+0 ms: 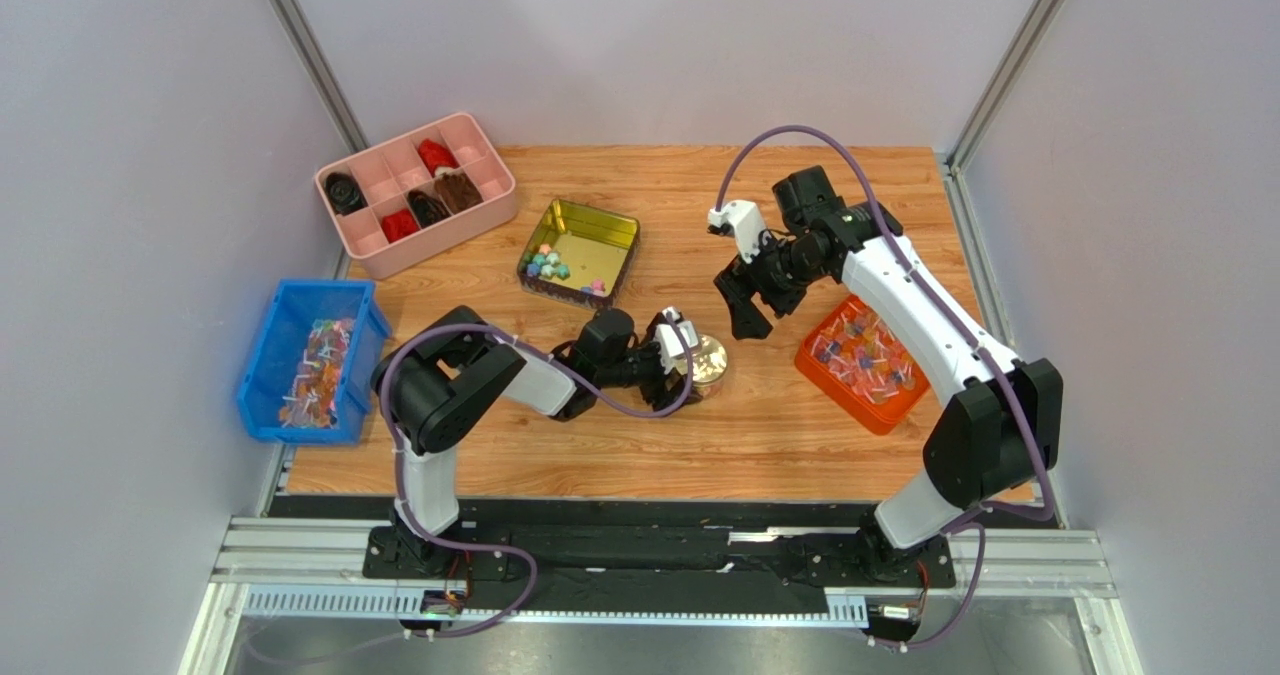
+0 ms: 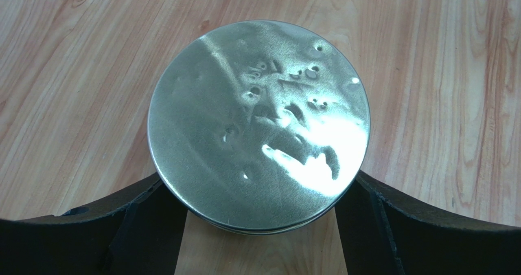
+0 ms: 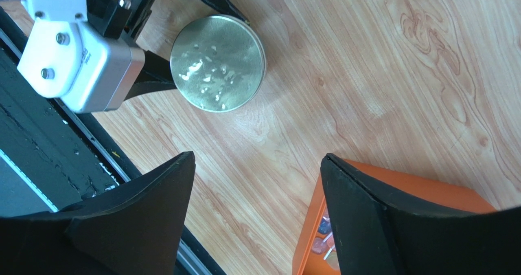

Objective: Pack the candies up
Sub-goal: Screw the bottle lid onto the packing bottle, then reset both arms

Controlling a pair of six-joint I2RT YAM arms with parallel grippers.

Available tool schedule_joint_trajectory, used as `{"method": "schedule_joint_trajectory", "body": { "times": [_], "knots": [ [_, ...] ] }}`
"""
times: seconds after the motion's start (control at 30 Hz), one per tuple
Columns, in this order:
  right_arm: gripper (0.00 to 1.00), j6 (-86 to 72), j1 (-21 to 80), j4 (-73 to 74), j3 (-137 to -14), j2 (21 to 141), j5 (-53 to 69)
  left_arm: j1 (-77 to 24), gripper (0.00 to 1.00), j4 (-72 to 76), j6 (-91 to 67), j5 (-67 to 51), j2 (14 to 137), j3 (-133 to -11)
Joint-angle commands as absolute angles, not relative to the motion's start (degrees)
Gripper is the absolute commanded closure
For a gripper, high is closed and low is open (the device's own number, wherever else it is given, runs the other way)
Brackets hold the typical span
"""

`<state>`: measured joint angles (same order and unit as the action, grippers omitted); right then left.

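Seeming clamped on the round tin (image 2: 258, 125), the left gripper (image 2: 260, 188) had candies (image 1: 556, 269) unpacked at eleven o'clock in the square tin (image 1: 595, 227); the right gripper (image 3: 257, 162) gaped empty.

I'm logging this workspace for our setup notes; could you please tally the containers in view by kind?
Open plastic bins: 2 (blue bin, orange bin)
Metal tins: 2 (square gold tin, round metal tin)
Compartment trays: 1 (pink compartment tray)
Total: 5
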<state>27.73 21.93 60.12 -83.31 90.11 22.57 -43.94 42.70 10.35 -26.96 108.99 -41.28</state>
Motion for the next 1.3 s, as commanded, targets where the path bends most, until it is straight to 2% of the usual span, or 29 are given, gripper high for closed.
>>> {"method": "schedule_joint_trajectory", "body": {
  "times": [0.0, 0.07, 0.1, 0.17, 0.23, 0.37, 0.7, 0.93, 1.07, 1.27],
  "knots": [
    [0.19, 28.6, 21.6, 60.6, -85.3, 86.8, 21.9, -43.3, 0.68, 38.6, 9.2, -24.5, 107.0, -40.7],
    [0.17, 28.7, 21.6, 60.5, -85.2, 86.2, 21.9, -43.3, 0.50, 37.9, 9.3, -25.0, 106.4, -40.3],
    [0.16, 28.8, 21.6, 60.4, -85.2, 85.7, 22.1, -43.3, 0.35, 37.5, 9.3, -25.2, 106.0, -40.3],
    [0.14, 28.8, 21.7, 60.2, -85.2, 85.3, 22.3, -43.3, 0.22, 36.6, 9.2, -25.0, 104.9, -39.7],
    [0.12, 29.0, 21.6, 59.9, -85.3, 84.6, 22.7, -43.3, 0.01, 35.6, 9.8, -25.0, 103.6, -39.1],
    [0.07, 29.0, 21.6, 59.9, -85.1, 83.6, 22.9, -43.1, 0.01, 31.0, 12.6, -25.8, 101.3, -38.7],
    [0.04, 29.4, 21.6, 58.5, -82.4, 78.3, 24.1, -41.6, 0.01, 23.0, 19.4, -34.4, 96.8, -37.4],
    [0.03, 29.2, 21.7, 58.6, -81.7, 76.3, 24.3, -39.3, 0.01, 8.6, 27.4, -39.7, 88.3, -38.3],
    [0.03, 28.7, 21.6, 58.6, -81.6, 74.4, 24.5, -36.4, 0.01, -1.8, 31.2, -49.4, 83.3, -40.3],
    [0.03, 27.5, 21.7, 58.3, -81.3, 71.6, 25.5, -35.4, 0.01, -11.7, 37.4, -55.7, 76.2, -42.9]
  ]
}}
